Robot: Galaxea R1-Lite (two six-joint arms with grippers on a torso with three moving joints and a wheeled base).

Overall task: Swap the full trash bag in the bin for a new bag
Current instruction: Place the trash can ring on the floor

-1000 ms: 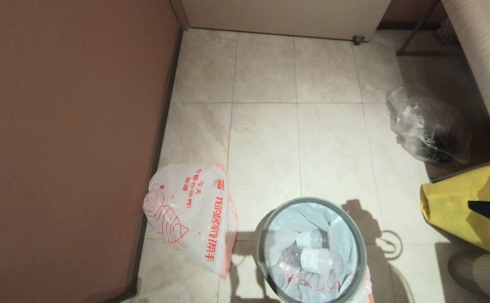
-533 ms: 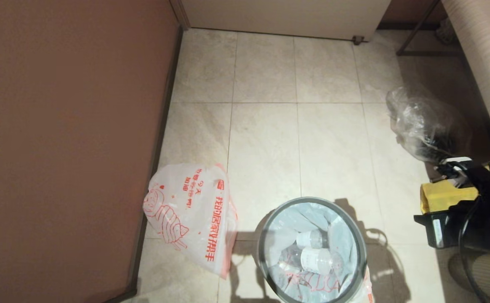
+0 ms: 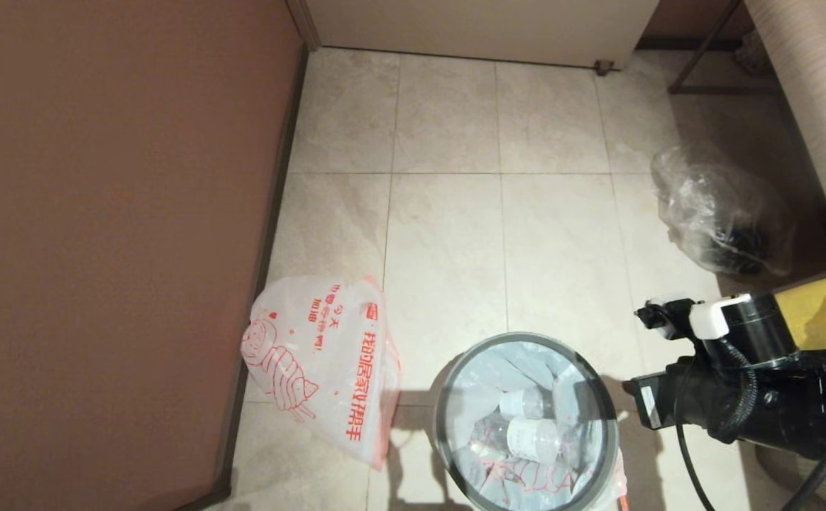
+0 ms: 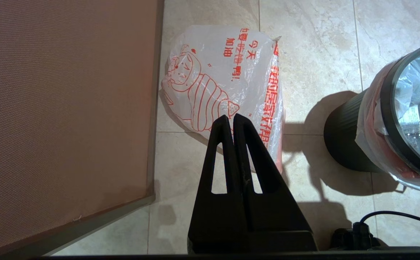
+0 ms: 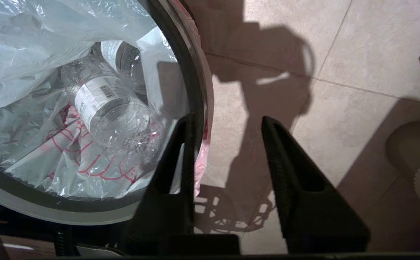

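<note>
Your right gripper (image 5: 224,130) hangs with jaws parted and empty, straddling the rim of the bin (image 3: 441,419); the full trash bag (image 3: 526,433) sits inside it. Descend carelessly and you tip the bin or tear film. Left gripper (image 4: 230,121) clenched, idle above the new bag (image 3: 321,362), which lies left of the bin.

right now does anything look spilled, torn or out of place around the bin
Nothing stands out. The bin stands upright with the full trash bag inside, its edge folded over the rim, bottles contained. The new bag lies flat on the floor beside it.
</note>
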